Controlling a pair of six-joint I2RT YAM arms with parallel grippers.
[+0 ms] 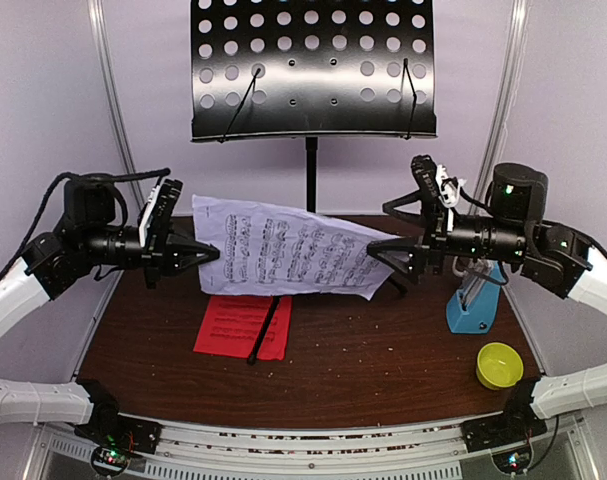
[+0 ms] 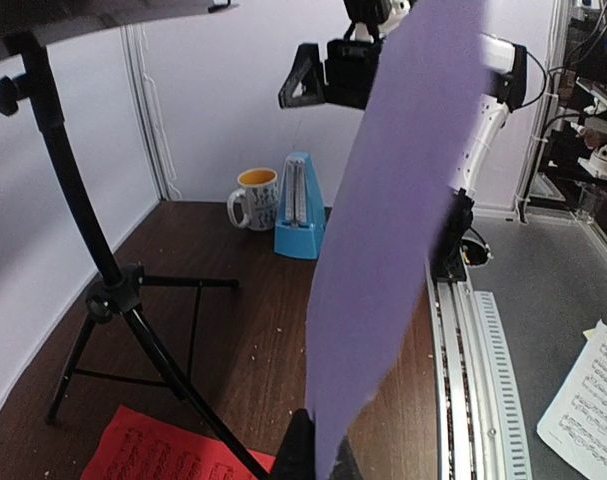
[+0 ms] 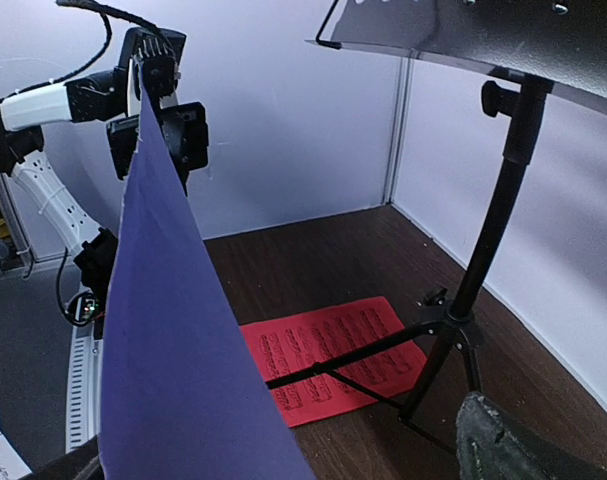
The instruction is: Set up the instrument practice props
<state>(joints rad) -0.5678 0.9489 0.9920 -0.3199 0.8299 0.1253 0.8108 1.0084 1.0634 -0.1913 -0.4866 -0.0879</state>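
The white music sheet (image 1: pixel 288 255) hangs in the air between my two grippers, above the table. My left gripper (image 1: pixel 211 252) is shut on its left edge. In the left wrist view the sheet's back (image 2: pixel 393 220) rises from the closed fingers (image 2: pixel 308 450). My right gripper (image 1: pixel 388 252) is open at the sheet's right edge. In the right wrist view the sheet (image 3: pixel 173 350) lies between the spread jaws and hides one finger; the other finger (image 3: pixel 503 445) stands well apart. The black music stand (image 1: pixel 313 70) stands behind. The red sheet (image 1: pixel 241 328) lies flat under a tripod leg. The blue metronome (image 1: pixel 473 300) stands at the right.
A small yellow bowl (image 1: pixel 499 365) sits at the front right. A white mug (image 2: pixel 255 197) stands beside the metronome (image 2: pixel 301 207). The stand's tripod legs (image 3: pixel 423 350) spread over the red sheet (image 3: pixel 333 355). White walls close in the table at the back and sides.
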